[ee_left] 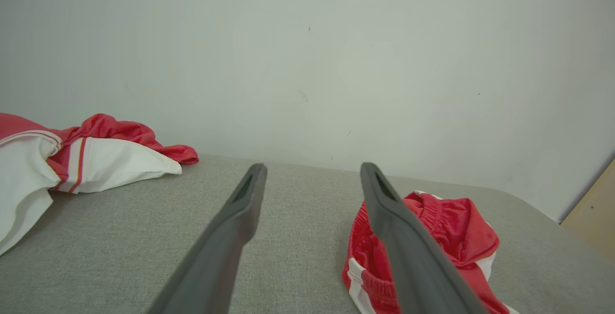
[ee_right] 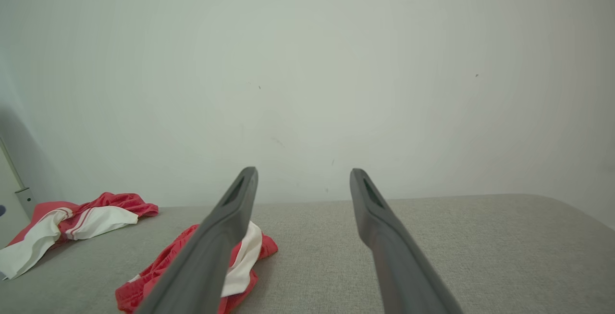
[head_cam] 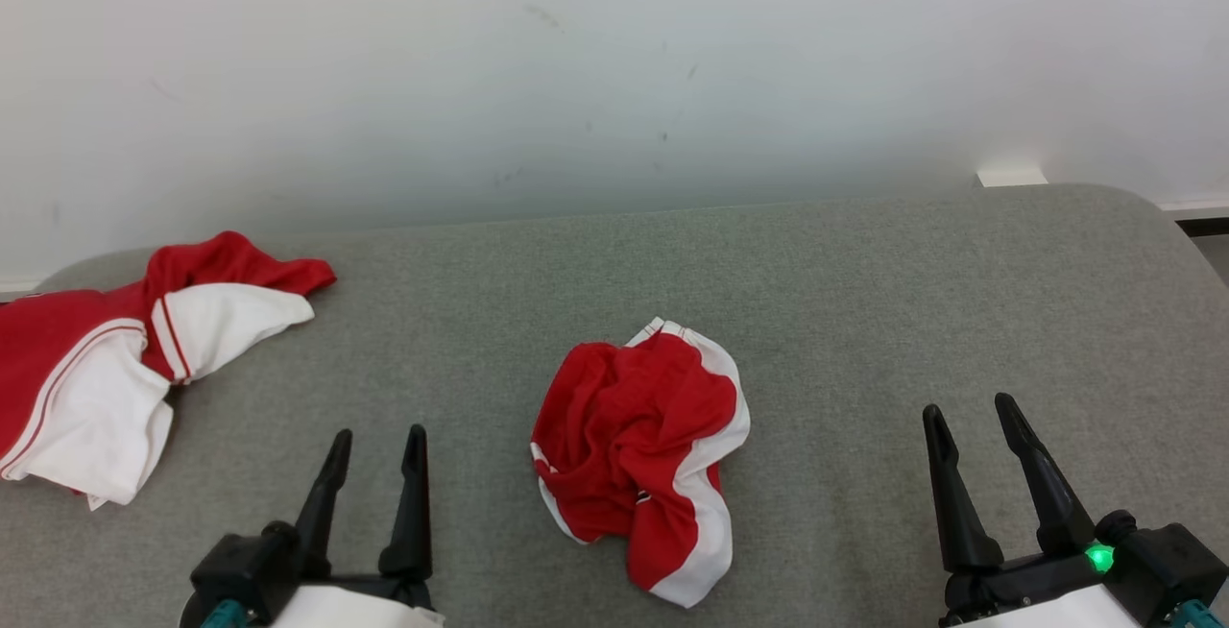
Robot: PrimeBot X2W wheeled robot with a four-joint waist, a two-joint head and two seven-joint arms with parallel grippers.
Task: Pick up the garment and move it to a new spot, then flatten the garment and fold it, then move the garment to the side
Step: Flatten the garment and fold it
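Seen from the head, the left gripper [head_cam: 378, 434] and right gripper [head_cam: 969, 407] are both hanging spread wide, grasping nothing. The garment [head_cam: 638, 455], red with white panels, is lying crumpled between them, nearer the left one. The left wrist view is bringing out its gathered waistband [ee_left: 379, 291].

A grey fabric-covered table [head_cam: 864, 321] with rounded far corners fills the lower part of the head view. On the table's far left corner lies a rumpled red-and-white cloth [head_cam: 106, 359], with thin red stripes edging its white panels. Behind the table's far edge rises a pale wall [head_cam: 614, 61], faintly scuffed. A small white block [head_cam: 1010, 176] sits against the wall just beyond the table's far right corner. A beige panel [ee_left: 593, 208] stands past the table's right end.
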